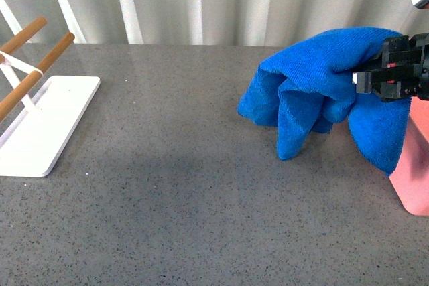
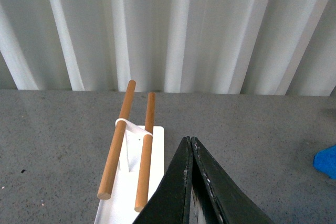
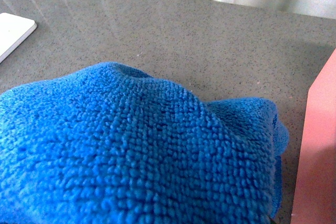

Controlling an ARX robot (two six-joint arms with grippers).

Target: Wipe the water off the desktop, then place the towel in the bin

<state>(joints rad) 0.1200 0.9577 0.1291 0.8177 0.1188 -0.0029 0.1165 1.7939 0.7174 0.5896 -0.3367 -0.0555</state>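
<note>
Bright royal-blue terry towel [image 1: 315,92] hangs bunched at three o'clock over the speckled dark grey desktop [image 1: 201,199], clamped in the right gripper [image 1: 367,80]; salmon-pink plastic bin [image 1: 417,172] sits at four o'clock. Trailing folds could catch its rim and spill out.

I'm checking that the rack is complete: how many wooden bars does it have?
2. Both sit side by side above the white base at the desktop's left: the rear bar and the front bar. None looks hidden.
</note>
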